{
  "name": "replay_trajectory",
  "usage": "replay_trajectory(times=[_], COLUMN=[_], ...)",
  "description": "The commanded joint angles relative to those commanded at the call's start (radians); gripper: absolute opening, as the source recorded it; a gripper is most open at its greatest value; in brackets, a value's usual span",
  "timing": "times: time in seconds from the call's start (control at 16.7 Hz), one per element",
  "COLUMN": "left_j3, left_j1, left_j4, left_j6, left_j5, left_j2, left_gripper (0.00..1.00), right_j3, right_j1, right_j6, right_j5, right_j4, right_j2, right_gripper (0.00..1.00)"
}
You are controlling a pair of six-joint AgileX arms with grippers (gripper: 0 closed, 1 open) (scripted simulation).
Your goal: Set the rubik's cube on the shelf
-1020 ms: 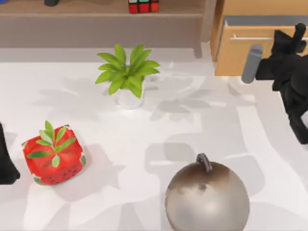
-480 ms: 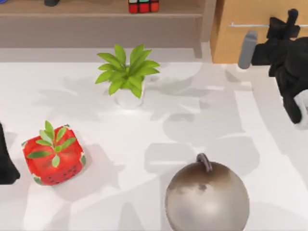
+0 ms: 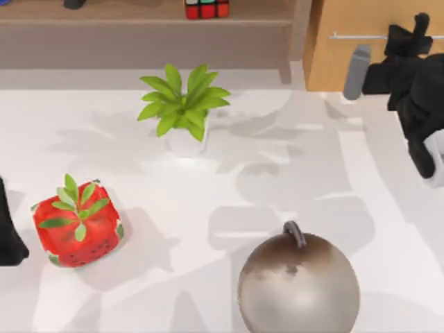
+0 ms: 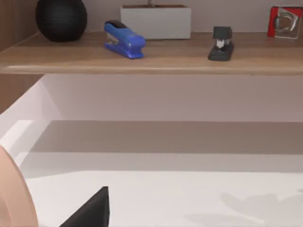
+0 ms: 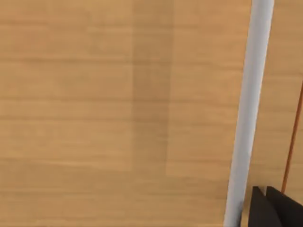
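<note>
The rubik's cube (image 3: 206, 8) sits on the shelf (image 3: 125, 28) at the back of the table, its red, yellow and green squares showing at the top edge of the top view. My right gripper (image 3: 411, 36) is at the back right, against the front of the orange-wood drawer (image 3: 347, 66) and level with its silver bar handle (image 3: 357, 36). In the right wrist view the handle (image 5: 248, 113) runs across the drawer front (image 5: 118, 113) at very close range. My left gripper (image 3: 8, 239) stays parked at the table's left edge.
A red strawberry block (image 3: 78, 225) lies front left. A potted green plant (image 3: 184, 104) stands in front of the shelf, and a large metal ball (image 3: 298, 284) sits at the front. The shelf (image 4: 151, 59) also carries a blue stapler (image 4: 124, 40), a black stapler (image 4: 221, 45) and a black sphere (image 4: 61, 19).
A second ago the drawer stood pulled out. It is now pushed in, and my right gripper has moved back with it. Nothing has shifted in the last half second.
</note>
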Motion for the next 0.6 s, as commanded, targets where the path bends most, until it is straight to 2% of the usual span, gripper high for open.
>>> replay_trajectory(times=[0.48, 0.6], left_j3=[0.000, 0.000], left_j1=[0.000, 0.000], left_j4=[0.000, 0.000], left_j6=[0.000, 0.000], left_j5=[0.000, 0.000], left_j2=[0.000, 0.000], left_gripper=[1.00, 1.00], right_j3=[0.000, 0.000], right_j1=[0.000, 0.000], right_j6=[0.000, 0.000], right_j5=[0.000, 0.000], right_j4=[0.000, 0.000], right_j2=[0.000, 0.000], right_gripper=[0.98, 1.00])
